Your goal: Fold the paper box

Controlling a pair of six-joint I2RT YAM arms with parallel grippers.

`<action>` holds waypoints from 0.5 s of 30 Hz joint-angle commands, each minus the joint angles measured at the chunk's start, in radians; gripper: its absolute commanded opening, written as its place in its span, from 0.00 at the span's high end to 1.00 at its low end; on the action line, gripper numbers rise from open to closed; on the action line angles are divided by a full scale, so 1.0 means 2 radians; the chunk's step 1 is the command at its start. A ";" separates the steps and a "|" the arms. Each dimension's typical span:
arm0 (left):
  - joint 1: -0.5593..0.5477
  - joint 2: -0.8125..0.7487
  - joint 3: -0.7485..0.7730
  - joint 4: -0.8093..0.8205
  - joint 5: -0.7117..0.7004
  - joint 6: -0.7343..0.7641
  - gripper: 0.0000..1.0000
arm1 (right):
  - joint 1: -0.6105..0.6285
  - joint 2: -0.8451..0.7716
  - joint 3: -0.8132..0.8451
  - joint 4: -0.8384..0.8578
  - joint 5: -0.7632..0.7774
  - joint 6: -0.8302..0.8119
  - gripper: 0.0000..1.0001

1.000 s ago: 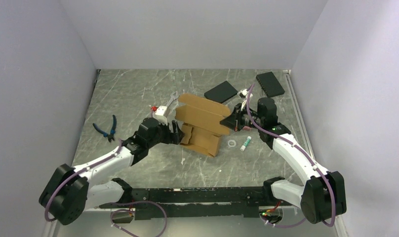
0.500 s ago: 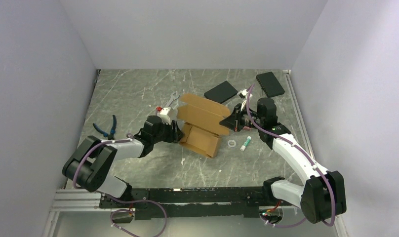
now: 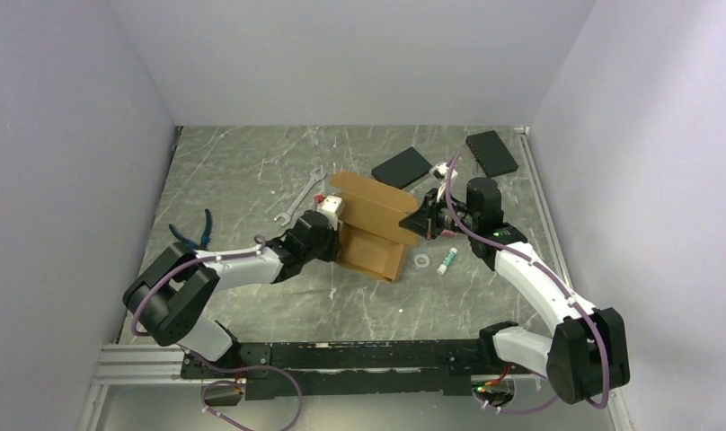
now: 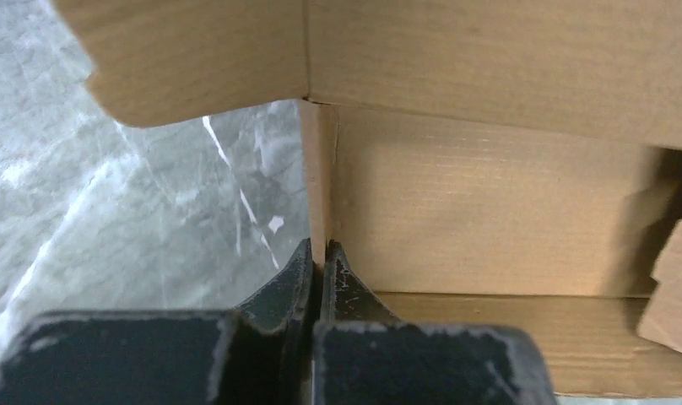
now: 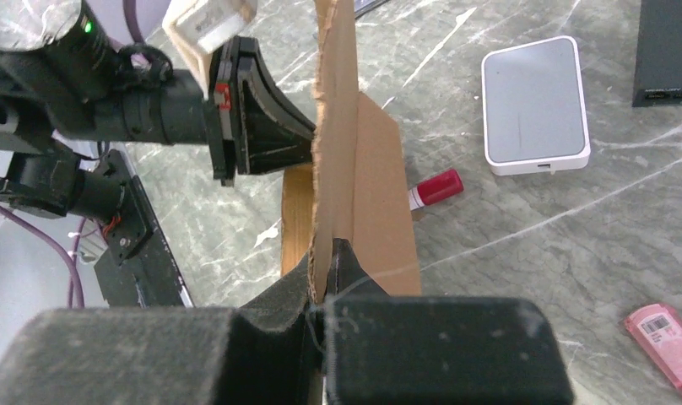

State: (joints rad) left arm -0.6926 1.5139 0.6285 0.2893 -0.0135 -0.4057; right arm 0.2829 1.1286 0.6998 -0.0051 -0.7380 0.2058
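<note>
Paper box [image 3: 370, 229] at middle of table [image 3: 243, 171], half-formed, top flap raised. Left gripper [image 4: 318, 257] pinches a side wall's thin edge; right gripper [image 5: 327, 253] pinches the raised flap. Box interior shows bare cardboard walls.

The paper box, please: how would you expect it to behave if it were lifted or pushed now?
The paper box probably feels light for its size: it is thin corrugated sheet, hollow inside. Its panels look stiff, but likely hinge at the creases, since flaps stand at different angles. Pushed, it may slide on the smooth table.
</note>
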 commanded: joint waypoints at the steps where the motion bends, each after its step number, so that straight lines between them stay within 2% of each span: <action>1: -0.045 -0.025 0.039 -0.072 -0.114 0.026 0.96 | 0.011 0.002 0.002 0.016 -0.006 -0.008 1.00; 4: -0.045 -0.015 0.043 -0.080 -0.119 0.022 0.74 | 0.013 0.006 0.003 0.014 -0.005 -0.012 1.00; 6: -0.045 -0.010 0.048 -0.080 -0.117 0.019 0.65 | 0.013 0.006 0.003 0.014 -0.005 -0.013 1.00; 11: -0.044 -0.001 0.065 -0.081 -0.120 0.015 0.59 | 0.014 0.008 0.004 0.012 -0.005 -0.016 1.00; 15: -0.043 0.002 0.077 -0.094 -0.123 0.019 0.58 | 0.015 0.009 0.004 0.011 -0.005 -0.017 1.00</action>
State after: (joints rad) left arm -0.7753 1.5043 0.7349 0.1066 -0.2321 -0.3782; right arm 0.3077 1.1446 0.6998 -0.0063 -0.7349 0.1867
